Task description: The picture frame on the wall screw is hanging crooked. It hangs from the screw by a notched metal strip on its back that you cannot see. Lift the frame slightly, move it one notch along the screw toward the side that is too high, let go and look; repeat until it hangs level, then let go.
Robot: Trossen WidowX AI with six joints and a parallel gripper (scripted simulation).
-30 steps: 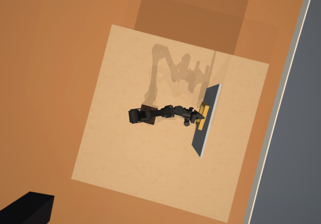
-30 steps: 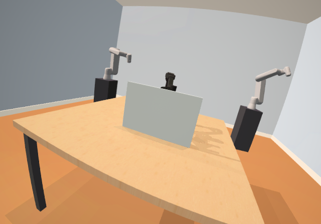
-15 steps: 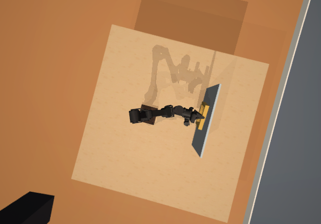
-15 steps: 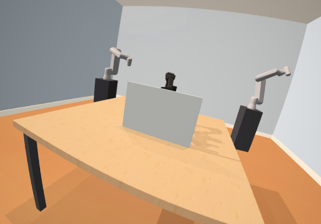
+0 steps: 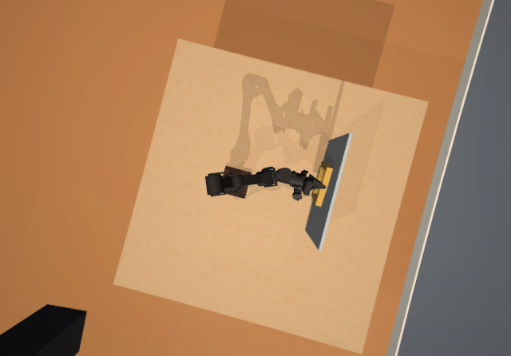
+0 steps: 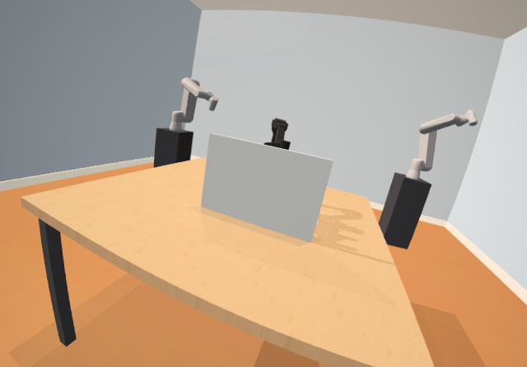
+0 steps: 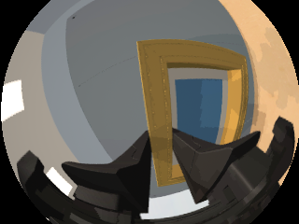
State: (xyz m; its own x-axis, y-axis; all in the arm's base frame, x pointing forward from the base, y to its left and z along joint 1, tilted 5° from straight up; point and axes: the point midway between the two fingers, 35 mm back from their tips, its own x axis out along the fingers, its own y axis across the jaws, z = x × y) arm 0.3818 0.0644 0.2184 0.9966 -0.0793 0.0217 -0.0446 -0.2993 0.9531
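Observation:
The gold picture frame, with a blue picture inside, is in front of the upright grey panel. My gripper is shut on the frame's upper rail, the rail at the left in the wrist view, with one finger on either side. In the exterior view the panel hides the frame and the gripper. The screw and the notched strip are hidden behind the frame. The wrist view is turned and curved, so I cannot tell whether the frame is level.
The panel stands on the wooden table, and its edges reach past the frame on both sides. Two pale arms stand on dark pedestals beyond the table. The room wall is behind the panel.

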